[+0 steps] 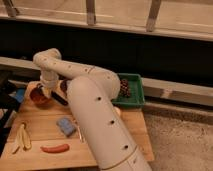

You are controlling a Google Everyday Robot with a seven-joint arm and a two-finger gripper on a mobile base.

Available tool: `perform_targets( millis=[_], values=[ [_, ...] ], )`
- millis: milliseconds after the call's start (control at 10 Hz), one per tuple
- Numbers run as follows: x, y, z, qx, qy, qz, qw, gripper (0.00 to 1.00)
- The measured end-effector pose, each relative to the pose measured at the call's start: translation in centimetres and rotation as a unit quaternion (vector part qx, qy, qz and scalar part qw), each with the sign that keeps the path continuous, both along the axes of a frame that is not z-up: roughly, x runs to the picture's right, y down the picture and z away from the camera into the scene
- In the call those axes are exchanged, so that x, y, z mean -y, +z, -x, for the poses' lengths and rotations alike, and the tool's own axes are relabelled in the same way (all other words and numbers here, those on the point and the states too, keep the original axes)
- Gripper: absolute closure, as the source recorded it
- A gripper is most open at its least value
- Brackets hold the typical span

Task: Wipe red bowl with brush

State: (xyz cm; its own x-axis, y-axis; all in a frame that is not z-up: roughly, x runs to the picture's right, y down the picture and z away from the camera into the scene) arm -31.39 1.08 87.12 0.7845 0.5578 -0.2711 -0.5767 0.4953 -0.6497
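End effector (44, 91) over red bowl (39, 97); blue sponge (66, 126) near

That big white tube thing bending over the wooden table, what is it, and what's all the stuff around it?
The white tube is a robot arm, seen by a single camera looking down at the table from above and behind the arm. It reaches across to the far left corner, where its gripper sits right over a small red bowl. A dark stick slanting away beside the bowl looks like the handle of a brush. On the wooden table lie a blue sponge, a red sausage-like piece and a banana. A green tray stands at the far right.
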Motion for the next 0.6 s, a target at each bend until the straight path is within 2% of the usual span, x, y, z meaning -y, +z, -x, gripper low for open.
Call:
perform_targets(
  millis=[300,600],
  values=[
    [1.8,0.7,1.5,-0.007,-0.010,-0.013,0.9998,1.00],
    [1.2,0.8,2.5,0.003,-0.025,-0.009,0.9997,1.00]
  ],
)
